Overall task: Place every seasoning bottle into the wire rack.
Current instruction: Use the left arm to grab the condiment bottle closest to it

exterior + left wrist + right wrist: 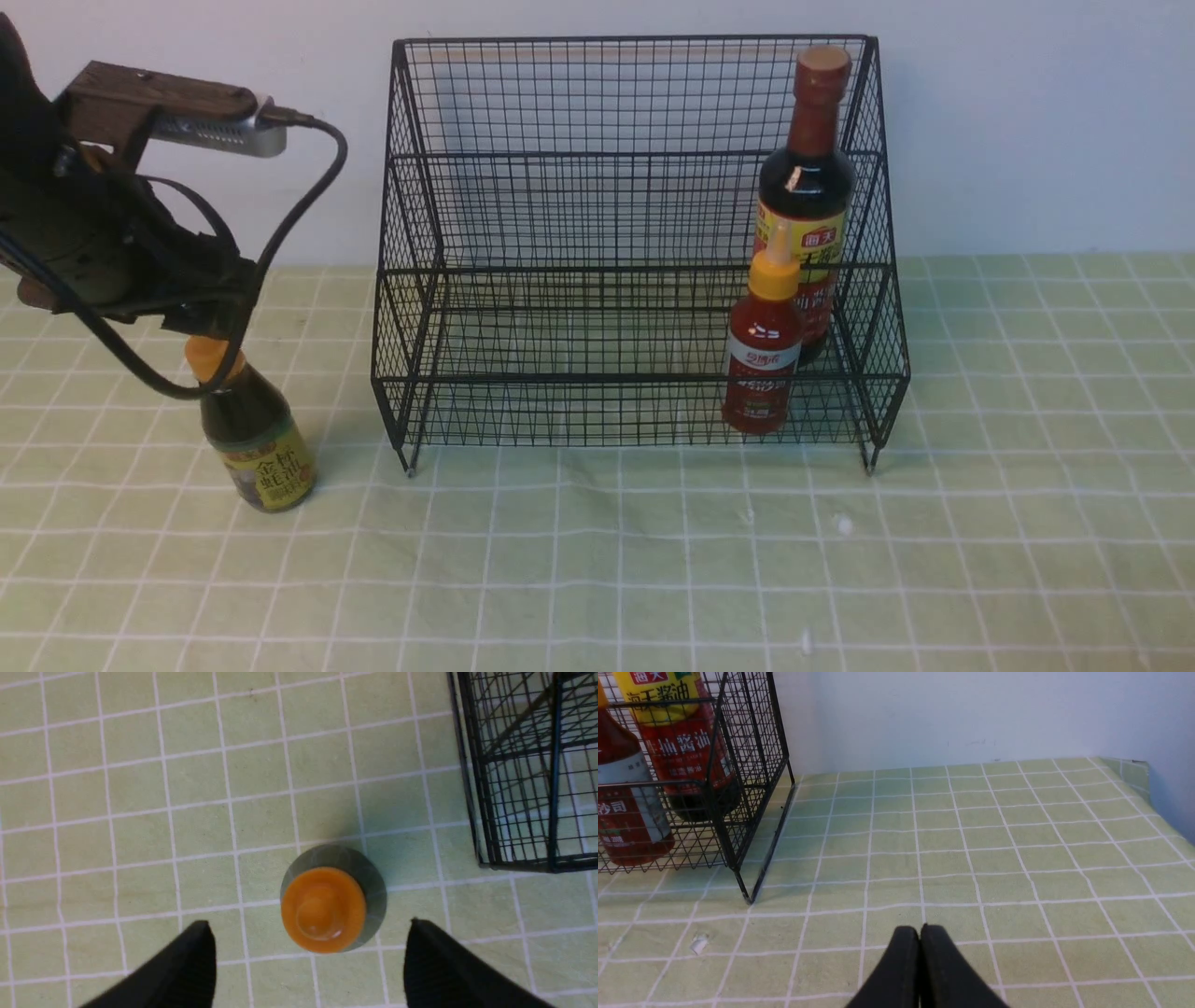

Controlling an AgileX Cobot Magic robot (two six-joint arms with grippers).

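The squat dark bottle with a yellow label and orange nozzle stands on the cloth, left of the wire rack. My left gripper hovers just above its nozzle. In the left wrist view the left gripper is open, its fingers wide on either side of the orange cap and clear of it. The tall dark bottle stands in the rack's right end, with the small red bottle in front of it on the lower tier. My right gripper is shut and empty, well above the cloth.
A green checked cloth covers the table up to a pale wall behind. The rack's corner lies close to the squat bottle. In the right wrist view the rack's leg stands ahead, and the table's far corner shows.
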